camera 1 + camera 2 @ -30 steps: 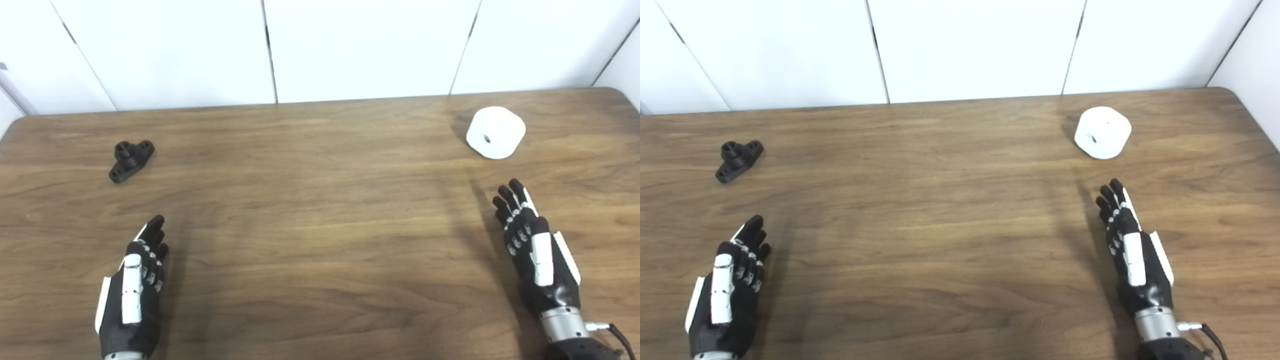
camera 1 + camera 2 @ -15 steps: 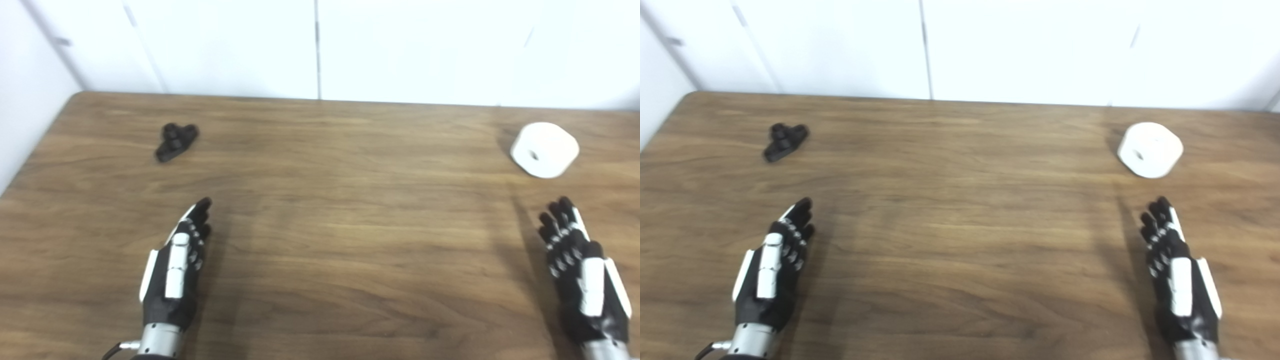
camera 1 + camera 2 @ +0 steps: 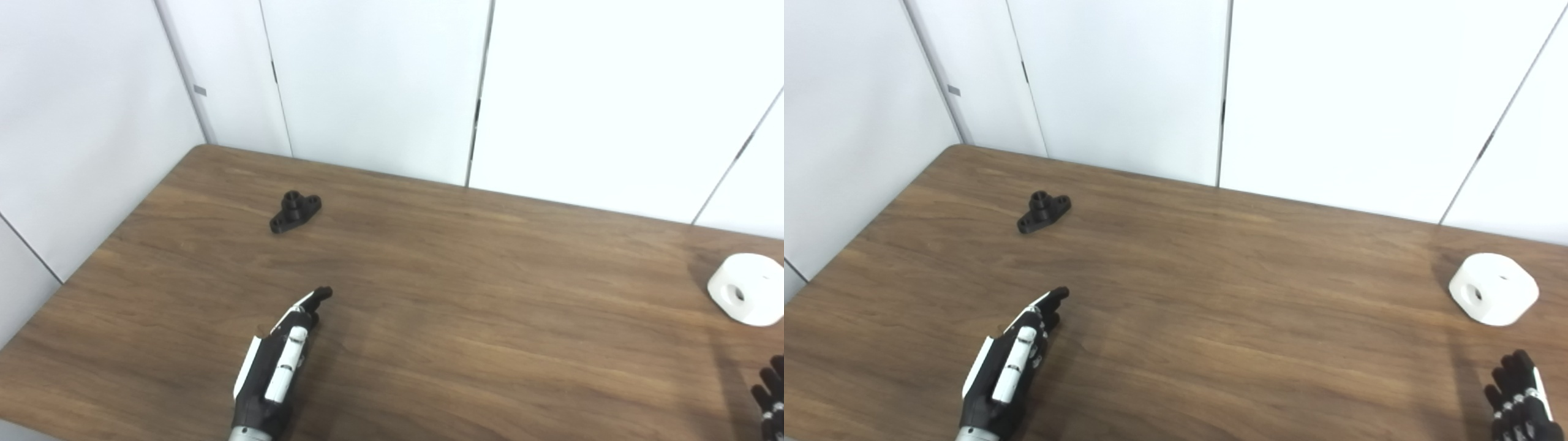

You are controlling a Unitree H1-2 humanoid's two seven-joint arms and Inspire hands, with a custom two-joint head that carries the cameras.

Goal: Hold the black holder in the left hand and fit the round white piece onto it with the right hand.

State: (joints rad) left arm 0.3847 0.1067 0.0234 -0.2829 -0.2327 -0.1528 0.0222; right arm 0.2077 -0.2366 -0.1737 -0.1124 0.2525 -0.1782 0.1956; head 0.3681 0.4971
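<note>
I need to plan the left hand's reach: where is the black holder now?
The holder lies on the table's far left, beyond the open left hand and apart from it.

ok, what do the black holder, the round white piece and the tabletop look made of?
Black holder: looks like matte moulded or printed plastic, with no glints.
Round white piece: probably matte white plastic, evenly shaded, with soft rounded edges.
Table: wood-grain surface with a low sheen; veneer, laminate or solid wood cannot be told.
</note>
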